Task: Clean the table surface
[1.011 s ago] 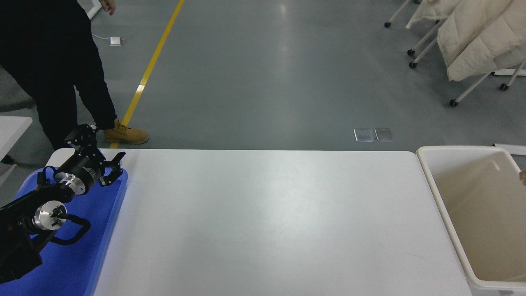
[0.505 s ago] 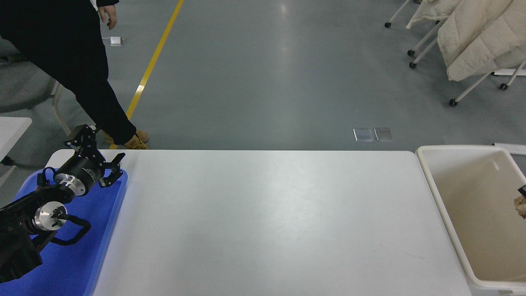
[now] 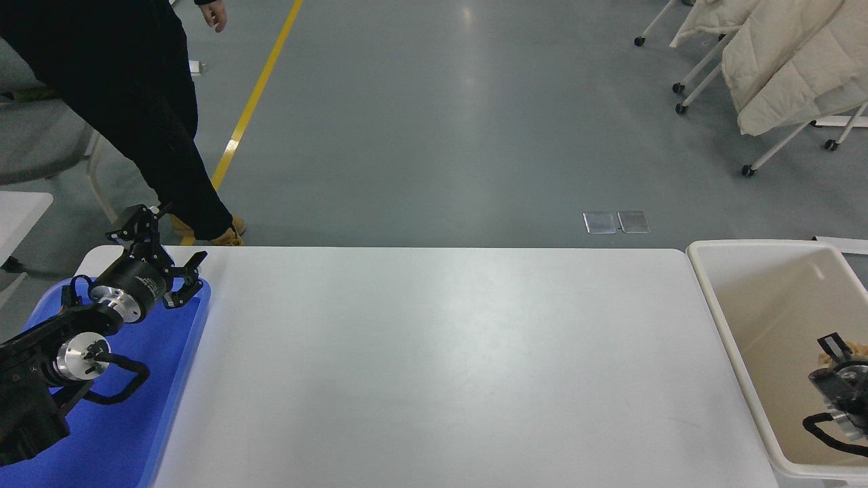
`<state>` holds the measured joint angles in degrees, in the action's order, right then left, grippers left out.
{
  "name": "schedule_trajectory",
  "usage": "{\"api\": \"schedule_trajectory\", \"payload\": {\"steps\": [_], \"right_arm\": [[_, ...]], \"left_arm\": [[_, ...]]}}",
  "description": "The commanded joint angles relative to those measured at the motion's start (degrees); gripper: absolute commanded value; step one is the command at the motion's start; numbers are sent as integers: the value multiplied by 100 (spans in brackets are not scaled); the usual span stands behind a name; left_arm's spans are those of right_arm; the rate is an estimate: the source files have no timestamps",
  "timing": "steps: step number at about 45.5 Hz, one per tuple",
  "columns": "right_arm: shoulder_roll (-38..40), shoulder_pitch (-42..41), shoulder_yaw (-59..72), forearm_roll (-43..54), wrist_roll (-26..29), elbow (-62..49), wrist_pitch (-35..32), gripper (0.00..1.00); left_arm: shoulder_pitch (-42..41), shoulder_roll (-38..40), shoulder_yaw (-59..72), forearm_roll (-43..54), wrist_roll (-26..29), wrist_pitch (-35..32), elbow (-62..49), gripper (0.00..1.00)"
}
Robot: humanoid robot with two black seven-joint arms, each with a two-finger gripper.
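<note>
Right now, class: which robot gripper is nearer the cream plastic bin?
Right. The right gripper hangs over the cream plastic bin; the left gripper sits across the table, above the blue plastic tray.

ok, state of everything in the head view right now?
table surface: bare, nothing lying on it.
blue tray: on the table's left end, under the left arm.
cream bin: at the table's right end, open-topped.
left gripper: open, parked above the tray's far corner.
right gripper: inside the bin, something tan at its tip; fingers unclear.
</note>
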<state>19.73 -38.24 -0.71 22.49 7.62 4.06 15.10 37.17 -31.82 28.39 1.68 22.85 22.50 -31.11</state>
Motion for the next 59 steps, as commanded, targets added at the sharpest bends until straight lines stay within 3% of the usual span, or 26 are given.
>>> {"api": "schedule_trajectory", "payload": {"steps": [1, 11, 13, 14, 18, 19, 53, 57, 59], "right_arm": [[-92, 18, 0, -166, -6, -55, 72, 1], [-101, -8, 0, -166, -6, -46, 55, 5], [-101, -17, 0, -166, -6, -37, 46, 11], [-101, -17, 0, -166, -6, -37, 37, 20], [-92, -52, 0, -166, -6, -37, 46, 94], [-92, -69, 0, -166, -6, -29, 20, 100], [320, -333, 97, -219, -15, 112, 20, 100], [759, -438, 97, -210, -15, 664, 28, 100], [1416, -675, -8, -210, -15, 1724, 37, 100]], "left_arm": [[1, 0, 0, -1, 0, 0, -1, 100], [1, 0, 0, -1, 0, 0, 8, 100], [1, 0, 0, -1, 0, 0, -1, 100], [1, 0, 0, -1, 0, 0, -1, 100], [1, 0, 0, -1, 0, 0, 8, 100], [1, 0, 0, -1, 0, 0, -1, 100], [1, 0, 0, -1, 0, 0, 8, 100], [1, 0, 0, -1, 0, 0, 8, 100], [1, 0, 0, -1, 0, 0, -1, 100]]}}
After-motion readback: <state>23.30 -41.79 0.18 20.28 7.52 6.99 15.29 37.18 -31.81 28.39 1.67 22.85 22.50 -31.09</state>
